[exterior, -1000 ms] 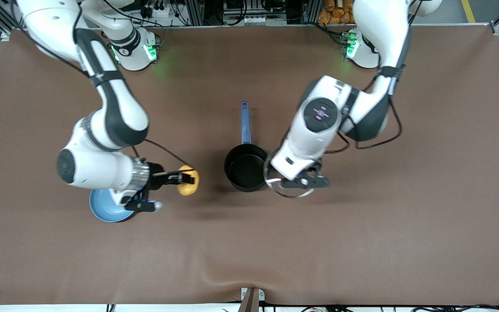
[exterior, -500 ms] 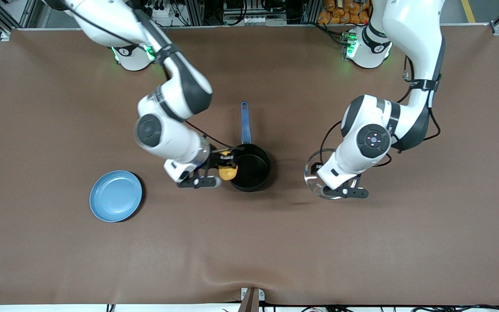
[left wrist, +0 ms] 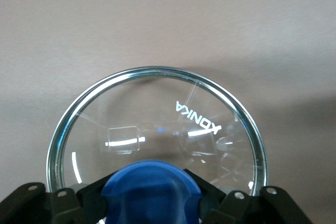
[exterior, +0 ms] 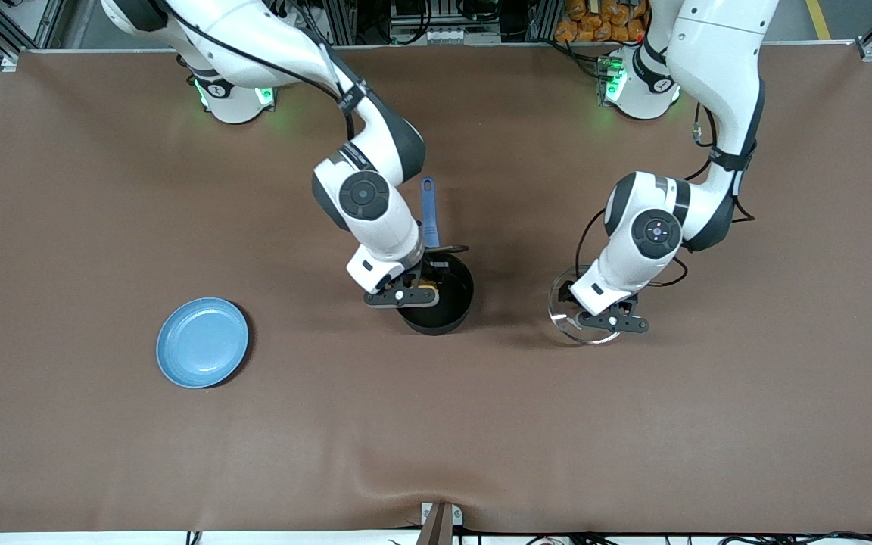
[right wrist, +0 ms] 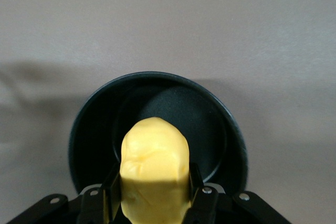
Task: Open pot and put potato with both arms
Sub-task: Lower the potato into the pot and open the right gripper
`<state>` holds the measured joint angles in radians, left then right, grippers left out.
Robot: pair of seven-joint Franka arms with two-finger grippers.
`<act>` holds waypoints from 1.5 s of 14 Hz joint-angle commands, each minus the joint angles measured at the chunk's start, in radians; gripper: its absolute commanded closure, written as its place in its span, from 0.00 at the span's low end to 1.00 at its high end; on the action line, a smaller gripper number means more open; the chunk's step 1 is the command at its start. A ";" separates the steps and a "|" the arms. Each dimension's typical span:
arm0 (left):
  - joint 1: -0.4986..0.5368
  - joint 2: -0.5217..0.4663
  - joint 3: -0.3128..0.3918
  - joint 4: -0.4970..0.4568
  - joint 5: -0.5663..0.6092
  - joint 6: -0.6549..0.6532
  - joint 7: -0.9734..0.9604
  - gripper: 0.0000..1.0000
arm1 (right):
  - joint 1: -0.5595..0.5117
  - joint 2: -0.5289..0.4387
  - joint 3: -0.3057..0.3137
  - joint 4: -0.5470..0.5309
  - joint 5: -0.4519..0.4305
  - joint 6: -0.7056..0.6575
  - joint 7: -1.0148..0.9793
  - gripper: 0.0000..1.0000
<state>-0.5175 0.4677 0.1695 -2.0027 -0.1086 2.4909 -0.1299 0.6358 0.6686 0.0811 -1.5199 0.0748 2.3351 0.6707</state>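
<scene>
Since half a second back, the right gripper point(exterior: 415, 286) had carried the potato point(right wrist: 155, 167) from the pot's edge to over the mouth of the pot point(exterior: 438, 297), and the left gripper point(exterior: 601, 313) had slid the glass lid point(exterior: 581, 314) a touch farther from the pot while staying low over the table point(exterior: 65, 454).

In the right wrist view the potato was clamped between the black fingers point(right wrist: 195, 183), hanging over the pot's dark inside and covering part of the rim closest to the gripper. It hadn't been let go yet. From the front view only a sliver of yellow showed under the wrist.

The pot sat open mid-table, its blue handle point(exterior: 429, 214) pointing toward the robots' bases, partly hidden by the right arm.

The left gripper was closed on the lid's blue knob point(left wrist: 149, 190), the fingers point(left wrist: 94, 195) pressed in on either side. The lid was beside the pot, toward the left arm's end of the table. Couldn't tell whether it touched the table or hung just above it.

A light-blue plate point(exterior: 202, 342) lay well apart from the pot, toward the right arm's end and a bit nearer the front camera.
</scene>
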 commanded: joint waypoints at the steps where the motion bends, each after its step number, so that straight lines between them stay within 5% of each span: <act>1: 0.005 -0.047 0.024 -0.074 -0.023 0.045 0.073 0.87 | 0.018 0.019 -0.014 -0.028 -0.033 0.071 0.038 1.00; 8: 0.014 -0.037 0.030 -0.131 -0.025 0.120 0.088 0.86 | 0.071 0.106 -0.044 -0.036 -0.073 0.196 0.096 1.00; 9: 0.014 -0.037 0.028 -0.130 -0.025 0.120 0.090 0.77 | 0.080 0.114 -0.052 -0.036 -0.075 0.204 0.104 1.00; 10: 0.014 -0.035 0.030 -0.128 -0.025 0.120 0.088 0.44 | 0.085 0.115 -0.057 -0.036 -0.075 0.204 0.106 1.00; 11: 0.013 -0.034 0.030 -0.125 -0.025 0.120 0.088 0.00 | 0.085 0.114 -0.063 -0.036 -0.076 0.202 0.104 1.00; 13: 0.013 -0.035 0.028 -0.120 -0.025 0.120 0.088 0.00 | 0.084 0.111 -0.063 -0.029 -0.076 0.190 0.101 1.00; 14: 0.011 -0.040 0.028 -0.116 -0.025 0.120 0.087 0.00 | 0.078 0.108 -0.063 -0.029 -0.076 0.187 0.101 0.70; 15: 0.011 -0.049 0.030 -0.099 -0.025 0.115 0.079 0.00 | 0.074 0.103 -0.064 -0.031 -0.076 0.181 0.098 0.01; 18: 0.011 -0.124 0.030 -0.021 -0.023 -0.007 0.070 0.00 | 0.070 0.054 -0.083 -0.022 -0.078 0.071 0.083 0.00; 21: 0.011 -0.178 0.033 0.169 -0.019 -0.309 0.062 0.00 | 0.056 -0.025 -0.092 -0.006 -0.076 -0.018 0.078 0.00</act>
<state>-0.5008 0.3352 0.1944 -1.9469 -0.1089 2.3638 -0.0687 0.7060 0.7231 -0.0078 -1.5135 0.0184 2.3837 0.7415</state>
